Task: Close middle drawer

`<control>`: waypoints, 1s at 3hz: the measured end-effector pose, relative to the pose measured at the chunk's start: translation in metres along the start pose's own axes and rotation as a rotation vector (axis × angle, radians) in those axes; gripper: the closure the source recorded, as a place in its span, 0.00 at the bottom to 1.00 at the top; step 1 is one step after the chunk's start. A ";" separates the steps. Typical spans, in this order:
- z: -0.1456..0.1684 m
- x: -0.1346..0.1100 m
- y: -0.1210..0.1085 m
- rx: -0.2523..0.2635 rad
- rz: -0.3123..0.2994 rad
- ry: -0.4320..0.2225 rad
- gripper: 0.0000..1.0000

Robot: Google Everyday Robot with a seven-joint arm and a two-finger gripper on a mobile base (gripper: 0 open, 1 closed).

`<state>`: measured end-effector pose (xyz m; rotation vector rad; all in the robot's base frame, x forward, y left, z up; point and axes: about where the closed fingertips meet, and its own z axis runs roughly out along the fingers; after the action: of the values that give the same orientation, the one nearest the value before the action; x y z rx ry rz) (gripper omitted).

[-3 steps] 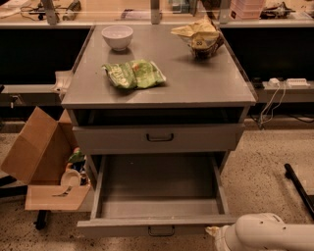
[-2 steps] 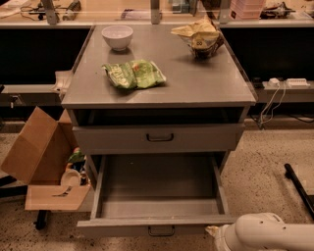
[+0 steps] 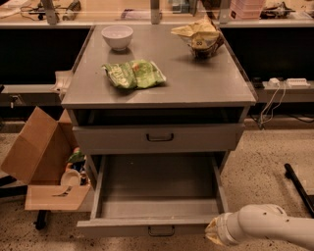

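This looks like a robotics lab or workshop: a grey metal desk (image 3: 196, 88) on speckled stone floor (image 3: 265, 162), a long pale workbench (image 3: 98, 7) strewn with cables behind, a white power strip (image 3: 287, 83), an open brown cardboard box (image 3: 34, 152), and a white robot arm's end effector (image 3: 213, 234) low at front right.

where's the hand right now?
Camera view, bottom right: the hand is at the right end of the open middle drawer's front panel, to the right of its black handle.
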<state>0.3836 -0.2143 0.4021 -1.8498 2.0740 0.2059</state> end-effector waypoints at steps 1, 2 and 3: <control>0.000 0.002 -0.014 0.029 -0.009 -0.013 0.89; 0.000 0.002 -0.014 0.029 -0.009 -0.013 1.00; 0.000 0.002 -0.016 0.035 -0.011 -0.018 1.00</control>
<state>0.3992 -0.2180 0.4030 -1.8322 2.0421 0.1816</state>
